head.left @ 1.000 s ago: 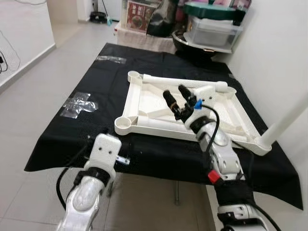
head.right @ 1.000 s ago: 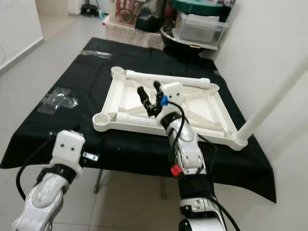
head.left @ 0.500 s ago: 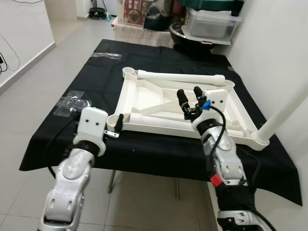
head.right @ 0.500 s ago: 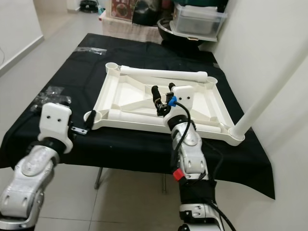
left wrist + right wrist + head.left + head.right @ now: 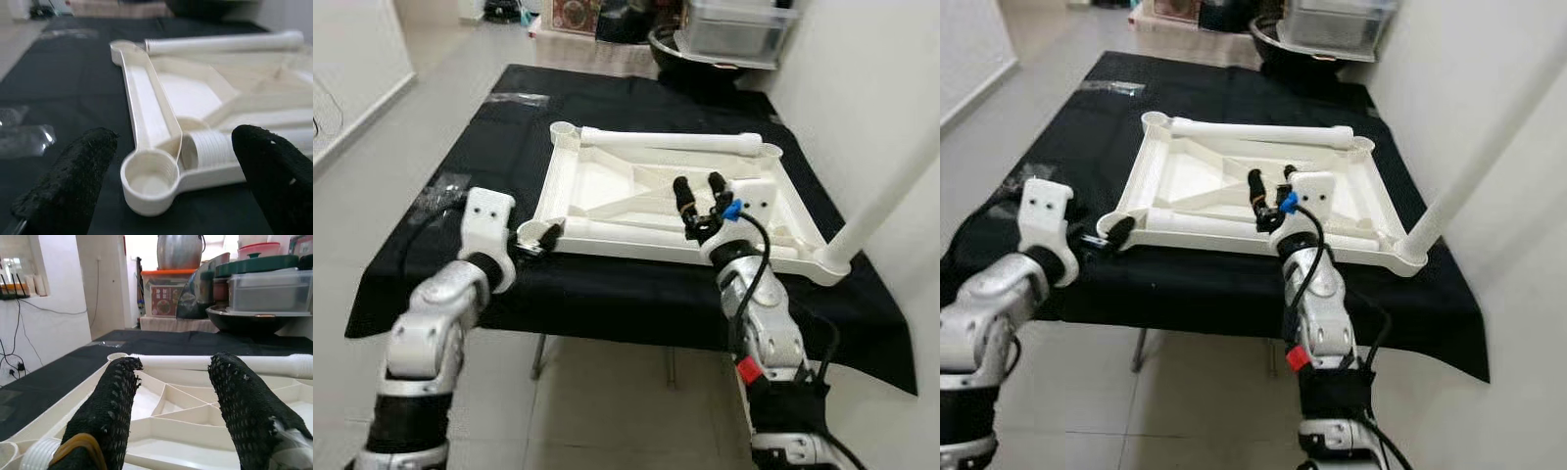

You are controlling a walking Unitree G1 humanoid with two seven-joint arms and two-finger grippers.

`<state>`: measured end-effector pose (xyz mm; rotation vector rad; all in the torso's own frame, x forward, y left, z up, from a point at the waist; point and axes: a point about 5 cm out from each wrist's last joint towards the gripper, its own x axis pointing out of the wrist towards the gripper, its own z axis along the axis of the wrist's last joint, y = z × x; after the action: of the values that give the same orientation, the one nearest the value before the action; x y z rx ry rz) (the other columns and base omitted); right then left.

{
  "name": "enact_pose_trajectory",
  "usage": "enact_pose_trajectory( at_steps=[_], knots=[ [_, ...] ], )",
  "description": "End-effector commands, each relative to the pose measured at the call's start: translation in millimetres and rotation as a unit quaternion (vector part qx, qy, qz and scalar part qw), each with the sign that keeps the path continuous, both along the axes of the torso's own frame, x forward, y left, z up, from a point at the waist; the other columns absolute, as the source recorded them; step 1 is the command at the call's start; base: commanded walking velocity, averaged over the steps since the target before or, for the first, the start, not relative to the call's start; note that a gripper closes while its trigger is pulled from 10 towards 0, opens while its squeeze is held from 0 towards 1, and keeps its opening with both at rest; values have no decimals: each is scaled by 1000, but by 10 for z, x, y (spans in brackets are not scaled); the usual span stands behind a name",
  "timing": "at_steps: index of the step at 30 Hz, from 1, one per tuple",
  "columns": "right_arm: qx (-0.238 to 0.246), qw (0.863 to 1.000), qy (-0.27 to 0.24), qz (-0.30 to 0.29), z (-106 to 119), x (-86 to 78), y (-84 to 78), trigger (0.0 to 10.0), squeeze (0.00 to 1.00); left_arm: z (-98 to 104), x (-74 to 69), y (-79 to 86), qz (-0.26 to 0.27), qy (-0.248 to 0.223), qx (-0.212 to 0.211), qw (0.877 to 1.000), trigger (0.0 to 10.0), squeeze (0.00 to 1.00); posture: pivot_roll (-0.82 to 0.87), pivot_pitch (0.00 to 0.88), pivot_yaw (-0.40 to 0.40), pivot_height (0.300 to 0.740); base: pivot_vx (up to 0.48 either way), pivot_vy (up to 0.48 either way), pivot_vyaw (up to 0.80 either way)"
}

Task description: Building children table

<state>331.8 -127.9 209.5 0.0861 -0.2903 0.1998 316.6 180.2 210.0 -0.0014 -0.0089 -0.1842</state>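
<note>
Left wrist view shows the left gripper (image 5: 166, 181), fingers spread, newly arrived at the upturned white plastic tabletop's (image 5: 607, 186) corner socket (image 5: 149, 178), while the right gripper (image 5: 697, 192) hovers spread.

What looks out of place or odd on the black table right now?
The white tabletop lies upside down, ribs up, on the black table. One leg stands screwed into its near right corner; two more lie loose inside it. Crumpled clear plastic sits near the left edge. Nothing looks damaged.
</note>
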Motion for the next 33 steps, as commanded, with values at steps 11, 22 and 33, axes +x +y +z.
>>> enact_pose_trajectory(
  at_steps=[11, 22, 33],
  knots=[
    [4, 1000, -10, -10, 88, -45, -47, 10000, 0, 29, -236, -337, 7, -39, -22, 999, 10000, 0, 108, 49, -91, 740, 69, 0, 0],
    [-4, 1000, -8, -12, 111, -17, -57, 10000, 0, -8, -222, -280, 27, -47, 3, 999, 10000, 0, 104, 41, -99, 740, 306, 0, 0],
    [-10, 1000, -2, -3, 94, 6, -29, 10000, 0, -60, -226, -320, 26, -43, 9, 999, 10000, 0, 103, 50, -102, 740, 338, 0, 0]
  ],
)
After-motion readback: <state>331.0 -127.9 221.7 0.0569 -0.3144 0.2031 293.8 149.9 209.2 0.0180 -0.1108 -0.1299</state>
